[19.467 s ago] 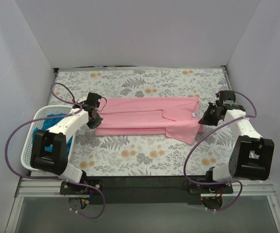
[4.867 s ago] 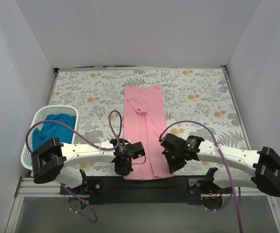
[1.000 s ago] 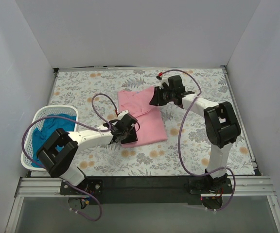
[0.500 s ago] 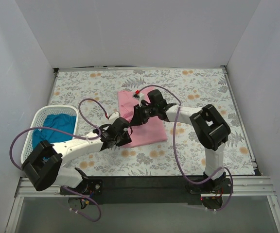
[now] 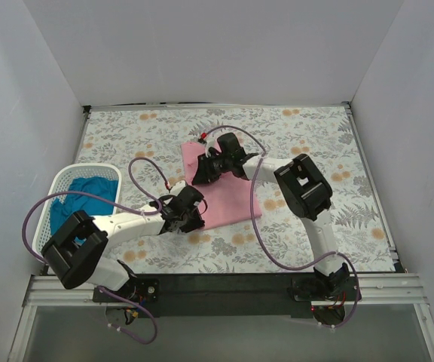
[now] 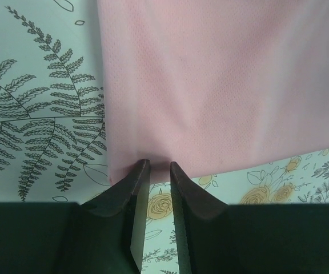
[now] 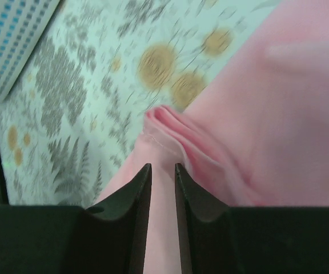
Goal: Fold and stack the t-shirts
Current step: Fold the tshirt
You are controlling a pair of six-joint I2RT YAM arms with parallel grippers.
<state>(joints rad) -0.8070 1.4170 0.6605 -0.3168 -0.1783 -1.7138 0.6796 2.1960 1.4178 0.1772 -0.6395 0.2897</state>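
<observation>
Pink t-shirt near table centre; right gripper, arm reaching leftward, part open over far-left edge; left gripper low at near-left corner, grip unclear.

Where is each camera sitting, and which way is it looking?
Top camera: high behind the arms, looking down at the flowery tablecloth, light pink cotton t-shirt and white plastic lattice basket; both arms, left fingers and right fingers show.
Left wrist camera: on the left arm, looking along its dark fingers at the t-shirt's edge.
Right wrist camera: on the right arm, looking past its fingers at a bunched t-shirt fold.
Shared: all three see the pink t-shirt on the tablecloth.
</observation>
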